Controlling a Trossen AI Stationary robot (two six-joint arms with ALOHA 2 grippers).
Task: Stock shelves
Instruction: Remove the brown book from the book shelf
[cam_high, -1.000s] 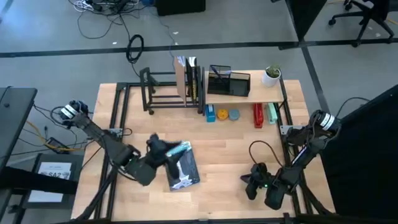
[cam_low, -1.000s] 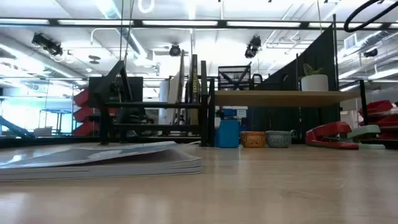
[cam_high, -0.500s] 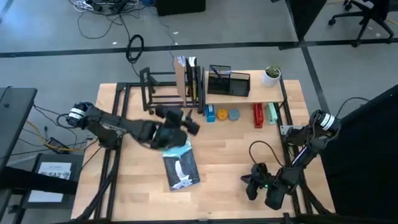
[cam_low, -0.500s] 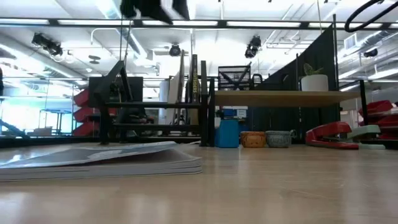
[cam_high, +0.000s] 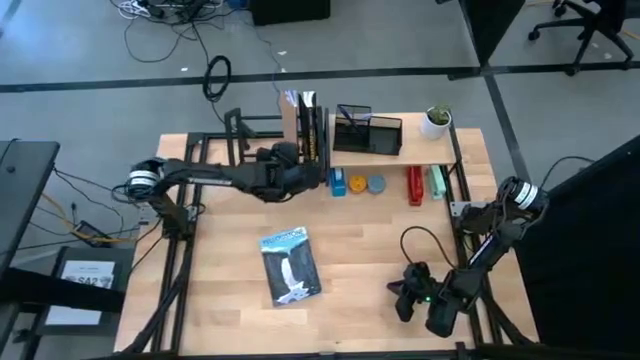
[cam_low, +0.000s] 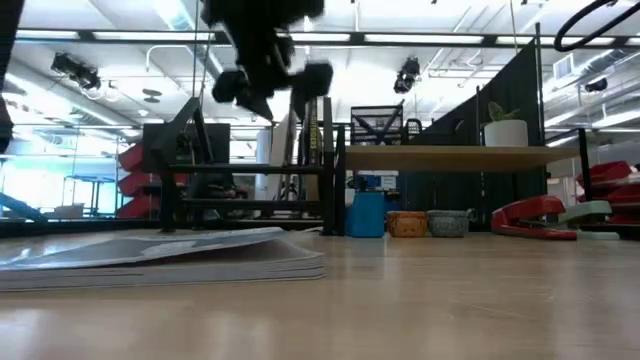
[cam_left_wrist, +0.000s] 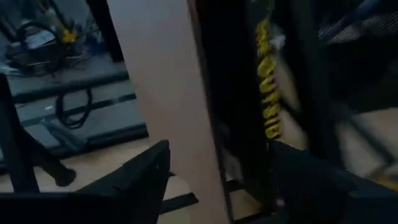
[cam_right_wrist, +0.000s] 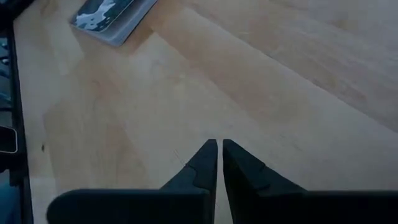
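Glossy and thin, the magazine (cam_high: 291, 266) at lower centre looked floppy, best pinched along its spine, while the left gripper (cam_high: 300, 178) hovered released by the black rack (cam_high: 240, 150).

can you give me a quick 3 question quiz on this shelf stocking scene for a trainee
1. True or false: the magazine lies flat on the table.
2. Which gripper is up at the black rack by the upright books: A) left gripper B) right gripper?
3. Fill in: the small potted plant stands on top of the ____ shelf.

Key:
1. True.
2. A. The right gripper rests low at the table's near right, fingers shut.
3. Wooden plank shelf; the red stapler sits below it.
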